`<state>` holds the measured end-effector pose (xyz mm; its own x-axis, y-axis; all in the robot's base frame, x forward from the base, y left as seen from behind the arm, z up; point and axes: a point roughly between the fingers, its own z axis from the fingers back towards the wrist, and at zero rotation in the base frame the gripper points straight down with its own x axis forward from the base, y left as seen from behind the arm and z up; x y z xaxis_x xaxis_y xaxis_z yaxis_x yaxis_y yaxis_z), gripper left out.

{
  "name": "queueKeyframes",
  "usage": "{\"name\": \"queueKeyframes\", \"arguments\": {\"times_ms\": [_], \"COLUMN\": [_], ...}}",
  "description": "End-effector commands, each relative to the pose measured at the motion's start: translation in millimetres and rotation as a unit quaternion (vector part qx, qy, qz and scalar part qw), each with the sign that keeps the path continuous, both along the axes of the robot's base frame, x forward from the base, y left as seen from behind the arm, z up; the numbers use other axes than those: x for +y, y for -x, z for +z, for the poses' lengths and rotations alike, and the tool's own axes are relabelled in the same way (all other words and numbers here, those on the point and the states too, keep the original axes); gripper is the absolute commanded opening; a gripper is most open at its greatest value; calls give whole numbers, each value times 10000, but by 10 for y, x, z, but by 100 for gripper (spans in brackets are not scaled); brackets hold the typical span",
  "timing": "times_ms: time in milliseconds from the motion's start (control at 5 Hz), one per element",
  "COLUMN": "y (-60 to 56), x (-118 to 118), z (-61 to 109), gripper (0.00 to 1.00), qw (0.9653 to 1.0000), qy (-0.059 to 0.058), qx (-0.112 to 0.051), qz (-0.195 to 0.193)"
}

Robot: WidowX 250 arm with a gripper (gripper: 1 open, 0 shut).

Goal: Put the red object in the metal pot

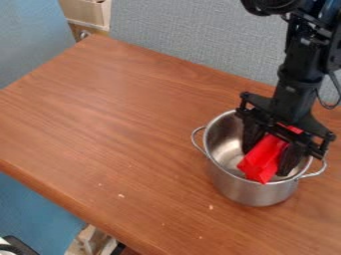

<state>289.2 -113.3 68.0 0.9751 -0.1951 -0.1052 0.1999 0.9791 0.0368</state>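
The metal pot (226,171) stands on the wooden table at the right, shiny, with a small loop handle on its left side. Inside it the red object (266,161) leans tilted, its lower end down in the pot and its upper end near the rim. My black gripper (281,135) points straight down over the pot's mouth, shut on the upper end of the red object.
The brown wooden table (120,110) stretches to the left and front of the pot. A pale wooden piece of furniture (88,12) stands beyond the table's far left corner. The table's front edge runs diagonally across the lower left, well away from the pot.
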Motion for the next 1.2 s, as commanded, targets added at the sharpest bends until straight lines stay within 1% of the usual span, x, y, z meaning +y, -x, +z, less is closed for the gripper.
{"name": "queueKeyframes", "arguments": {"times_ms": [0, 1000], "y": [-38, -42], "x": [58, 71], "z": [36, -42], "gripper": [0, 0], "qw": [9998, 9992], "qy": [8, 10], "qx": [-159, -278], "qz": [151, 276]}}
